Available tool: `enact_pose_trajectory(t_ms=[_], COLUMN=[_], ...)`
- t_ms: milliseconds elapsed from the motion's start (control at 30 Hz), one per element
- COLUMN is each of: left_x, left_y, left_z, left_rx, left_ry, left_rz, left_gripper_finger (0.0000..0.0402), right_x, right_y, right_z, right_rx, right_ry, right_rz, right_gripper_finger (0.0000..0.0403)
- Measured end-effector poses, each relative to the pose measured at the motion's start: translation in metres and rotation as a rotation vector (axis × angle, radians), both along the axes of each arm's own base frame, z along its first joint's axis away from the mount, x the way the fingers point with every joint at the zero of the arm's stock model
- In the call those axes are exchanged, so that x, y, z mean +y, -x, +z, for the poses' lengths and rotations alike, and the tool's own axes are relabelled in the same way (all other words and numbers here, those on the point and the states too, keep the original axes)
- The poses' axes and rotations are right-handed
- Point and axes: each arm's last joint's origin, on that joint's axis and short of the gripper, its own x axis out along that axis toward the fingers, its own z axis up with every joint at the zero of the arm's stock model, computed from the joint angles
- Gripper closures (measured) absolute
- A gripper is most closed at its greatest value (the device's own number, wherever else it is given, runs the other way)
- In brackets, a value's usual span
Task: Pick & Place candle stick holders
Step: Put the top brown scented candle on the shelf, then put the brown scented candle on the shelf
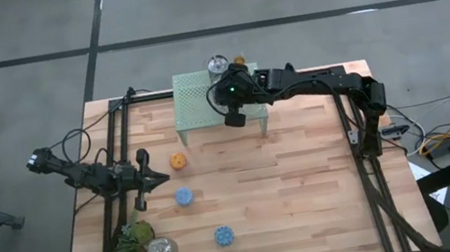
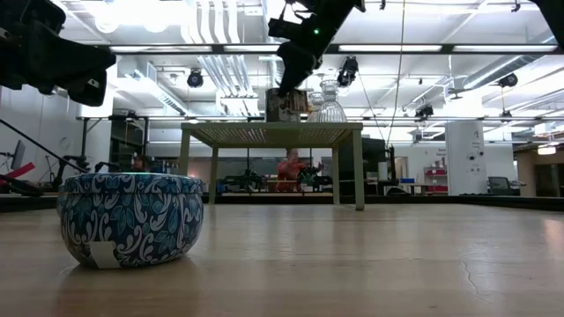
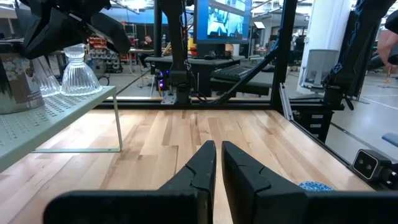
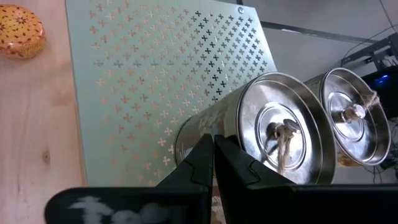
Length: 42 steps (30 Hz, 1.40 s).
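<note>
Right wrist view: silvery metal holder point(image 4: 261, 130) on pale-green mesh stand point(image 4: 155, 68), frame centre, second silvery holder point(image 4: 354, 118) touching at right | handling, judged: rigid, light, slick; take it across the side wall | right gripper point(image 4: 213, 155) fingers pressed together, empty, over its wall | left gripper point(image 3: 217, 163) closed, empty, lower centre.

The desk point(image 1: 304, 177) is pale wood in light planks. The stand point(image 4: 143, 74) is pale green, punched with rows of small crosses. Two holders point(image 4: 273, 134) on it are silvery metal. One holder point(image 4: 20, 31) is orange with a dark brown star-like pattern on its lid. Another holder point(image 2: 130, 218) is blue with white leafy scrolls. The plant point(image 1: 134, 238) is green. Both arms are black.
</note>
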Motion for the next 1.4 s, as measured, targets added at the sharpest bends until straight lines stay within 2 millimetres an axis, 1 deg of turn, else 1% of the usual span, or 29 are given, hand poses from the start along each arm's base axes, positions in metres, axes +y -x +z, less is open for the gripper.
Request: enact_pose_trajectory(t_ms=[567,667,767,867,933,1267,1400], left_x=[0.0,0.0,0.0,0.0,0.0,0.0,0.0], left_y=[0.0,0.0,0.0,0.0,0.0,0.0,0.0], left_z=[0.0,0.0,0.0,0.0,0.0,0.0,0.0], left_rx=[0.0,0.0,0.0,0.0,0.0,0.0,0.0], left_ry=[0.0,0.0,0.0,0.0,0.0,0.0,0.0], left_rz=[0.0,0.0,0.0,0.0,0.0,0.0,0.0], left_gripper_finger=[0.0371,0.0371,0.0371,0.0371,0.0371,0.0371,0.0371], right_x=[-0.004,-0.001,0.006,0.018,0.029,0.11,0.134], right_y=[-0.001,-0.002,-0.004,-0.008,-0.012,-0.026,-0.027], right_z=[0.002,0.002,0.001,0.002,0.003,0.008,0.007], right_rx=[-0.016,-0.023,-0.056,-0.097,-0.119,-0.178,-0.196], right_ry=[0.03,-0.004,-0.075,-0.165,-0.188,-0.223,-0.244], right_rz=[-0.007,0.02,0.063,0.137,0.178,0.37,0.411], right_gripper_finger=[0.0394,0.0394,0.0394,0.0394,0.0394,0.0394,0.0394])
